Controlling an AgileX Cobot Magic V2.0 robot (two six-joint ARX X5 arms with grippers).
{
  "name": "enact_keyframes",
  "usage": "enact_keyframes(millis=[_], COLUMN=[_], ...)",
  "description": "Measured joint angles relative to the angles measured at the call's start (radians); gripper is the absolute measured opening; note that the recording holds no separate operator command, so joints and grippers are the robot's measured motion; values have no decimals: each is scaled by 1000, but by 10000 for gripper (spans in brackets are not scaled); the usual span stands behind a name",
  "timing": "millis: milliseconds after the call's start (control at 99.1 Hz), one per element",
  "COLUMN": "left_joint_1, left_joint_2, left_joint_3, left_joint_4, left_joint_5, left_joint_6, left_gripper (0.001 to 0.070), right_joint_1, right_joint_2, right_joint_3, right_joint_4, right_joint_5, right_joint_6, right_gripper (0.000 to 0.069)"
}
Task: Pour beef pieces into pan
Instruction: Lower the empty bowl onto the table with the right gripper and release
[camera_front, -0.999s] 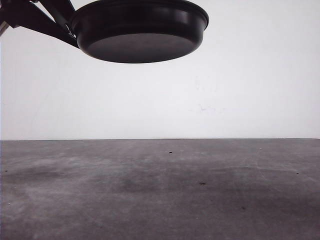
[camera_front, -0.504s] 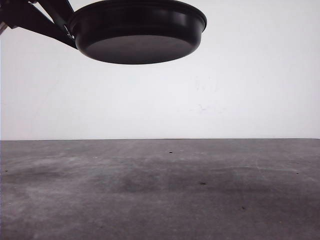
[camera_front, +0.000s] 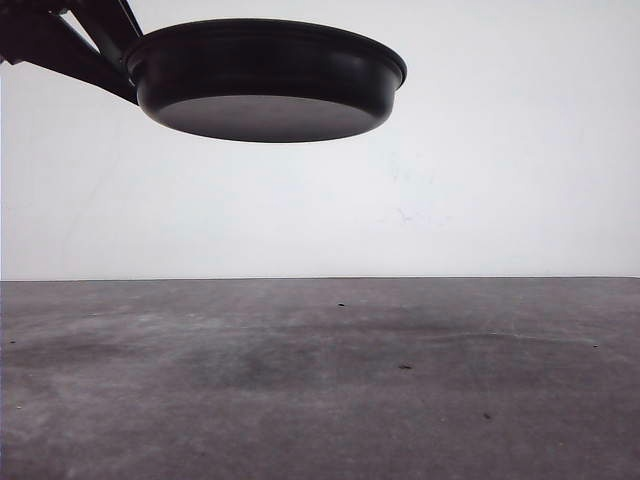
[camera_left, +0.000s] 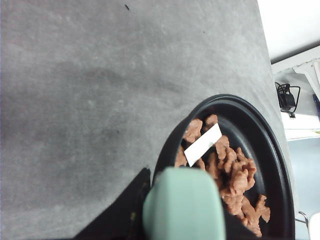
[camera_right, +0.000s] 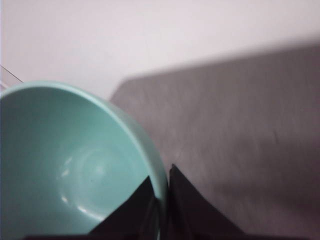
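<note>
The left hand (camera_left: 165, 220) grips the mint-green handle (camera_left: 182, 205), holding the shallow round black frying pan (camera_front: 265, 80) level above the grey tabletop (camera_front: 320, 380), keeping the reddish-brown beef pieces (camera_left: 230, 172) inside. The right hand (camera_right: 161, 210) clamps the empty teal bowl's (camera_right: 70, 170) rim.

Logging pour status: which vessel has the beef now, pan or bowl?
The black pan on the left gripper holds the beef pieces; the teal bowl clamped by the right gripper is empty.

One black pan (camera_left: 272, 150), many beef pieces (camera_left: 232, 172), one white label (camera_left: 202, 144), one teal bowl (camera_right: 65, 165)
</note>
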Motion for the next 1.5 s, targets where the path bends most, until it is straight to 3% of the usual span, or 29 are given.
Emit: enact_keyframes(millis=[101, 242, 333, 676, 918, 1180, 1281, 1503], left_joint_1=[0, 0, 0, -1, -1, -1, -1, -1], left_joint_2=[0, 0, 0, 0, 0, 0, 3, 4], left_joint_3=[0, 0, 0, 0, 0, 0, 0, 0], left_joint_4=[-3, -3, -2, 16, 16, 24, 24, 58], left_joint_5=[-1, -3, -4, -2, -4, -23, -23, -23], left_joint_6=[18, 40, 48, 50, 68, 76, 77, 79], left_gripper=[50, 50, 50, 50, 50, 50, 50, 50], right_joint_1=[-81, -171, -210, -192, -184, -182, -166, -143], right_joint_2=[26, 100, 176, 423, 401, 383, 377, 281], right_joint_3=[0, -2, -8, -89, -266, -290, -305, -315], right_joint_4=[-160, -390, -431, -404, -229, -192, -177, -143], right_joint_5=[67, 298, 318, 314, 297, 296, 306, 308], right_joint_6=[-22, -189, -261, -336, -333, -332, -333, -328], right_gripper=[14, 14, 14, 14, 17, 22, 84, 321])
